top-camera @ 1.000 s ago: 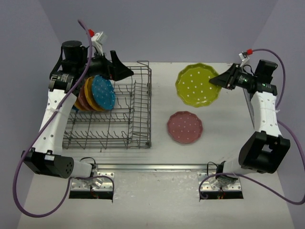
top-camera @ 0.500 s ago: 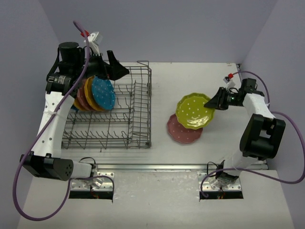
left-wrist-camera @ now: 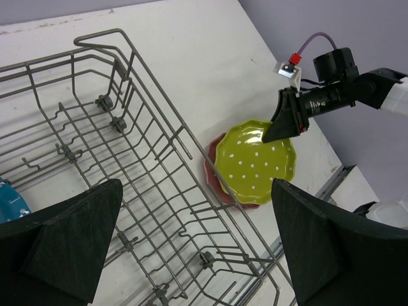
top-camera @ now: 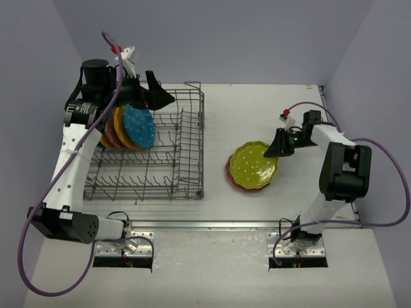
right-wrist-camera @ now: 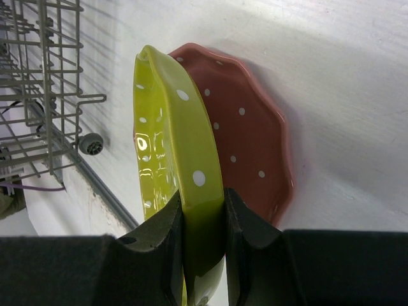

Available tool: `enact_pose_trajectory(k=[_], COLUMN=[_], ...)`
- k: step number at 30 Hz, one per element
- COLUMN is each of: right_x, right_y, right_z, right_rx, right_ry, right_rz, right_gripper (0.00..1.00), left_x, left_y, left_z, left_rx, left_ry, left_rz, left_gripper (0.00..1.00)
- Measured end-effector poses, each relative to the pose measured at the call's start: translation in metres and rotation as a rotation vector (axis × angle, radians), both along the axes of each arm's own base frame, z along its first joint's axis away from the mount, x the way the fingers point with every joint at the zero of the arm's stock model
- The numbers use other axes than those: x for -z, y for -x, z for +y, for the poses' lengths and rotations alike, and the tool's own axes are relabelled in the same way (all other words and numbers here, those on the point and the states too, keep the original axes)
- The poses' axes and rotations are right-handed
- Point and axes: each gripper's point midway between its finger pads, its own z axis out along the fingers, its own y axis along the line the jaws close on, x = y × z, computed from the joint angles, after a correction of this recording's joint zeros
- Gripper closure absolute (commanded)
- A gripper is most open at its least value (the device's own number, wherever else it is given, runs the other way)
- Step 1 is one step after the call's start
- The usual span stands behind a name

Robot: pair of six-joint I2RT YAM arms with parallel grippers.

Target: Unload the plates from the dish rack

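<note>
Plates (top-camera: 131, 126) stood left in the dish rack (top-camera: 186, 160) under the wide-open left end effector (top-camera: 160, 97); the right end effector (top-camera: 271, 150) pinched a lime plate (top-camera: 252, 164) by its rim, tilted over a pink plate (right-wrist-camera: 248, 140).

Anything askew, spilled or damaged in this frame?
Nothing stands out. The right tool grips the lime plate by its rim, tilted over the pink plate, which fits stacking. The other plates stand upright in the dish rack; none looks chipped.
</note>
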Motion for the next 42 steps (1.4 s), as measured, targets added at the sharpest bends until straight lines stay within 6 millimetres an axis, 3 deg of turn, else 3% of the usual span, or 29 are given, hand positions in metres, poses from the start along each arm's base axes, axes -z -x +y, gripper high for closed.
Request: enact_pose_trajectory(k=[5, 11, 20, 22, 26, 31, 35, 39, 41, 42], right_x=[0.015, 0.021, 0.032, 0.038, 0.047, 0.033, 0.018, -0.002, -0.016, -0.024], right_y=[0.004, 0.007, 0.011, 0.009, 0.007, -0.005, -0.015, -0.023, -0.026, -0.028], right_z=[0.007, 0.016, 0.019, 0.013, -0.003, -0.027, -0.039, -0.046, -0.044, -0.043], right_rx=[-0.026, -0.056, -0.072, -0.067, -0.050, -0.017, 0.013, 0.039, 0.046, 0.051], right_ry=[0.007, -0.007, 0.019, 0.079, 0.204, 0.358, 0.443, 0.496, 0.498, 0.496], right_rz=[0.043, 0.060, 0.123, 0.125, 0.120, 0.027, -0.050, -0.125, -0.164, -0.184], right_gripper=[1.00, 0.97, 0.64, 0.54, 0.47, 0.43, 0.36, 0.27, 0.10, 0.06], left_x=[0.003, 0.005, 0.007, 0.008, 0.011, 0.018, 0.027, 0.040, 0.053, 0.061], left_y=[0.000, 0.000, -0.002, -0.004, -0.010, -0.018, -0.029, -0.038, -0.044, -0.047], left_z=[0.000, 0.000, 0.004, 0.006, 0.015, 0.030, 0.056, 0.092, 0.104, 0.109], left_rx=[-0.002, -0.002, -0.020, -0.038, -0.093, -0.177, -0.321, -0.493, -0.541, -0.558], left_ry=[-0.001, -0.001, -0.008, -0.015, -0.041, -0.096, -0.177, -0.295, -0.350, -0.378], left_rz=[0.008, 0.011, 0.015, 0.015, 0.012, 0.014, 0.017, 0.040, 0.076, 0.097], left_gripper=[0.00, 0.00, 0.00, 0.00, 0.00, 0.00, 0.01, 0.20, 0.26, 0.27])
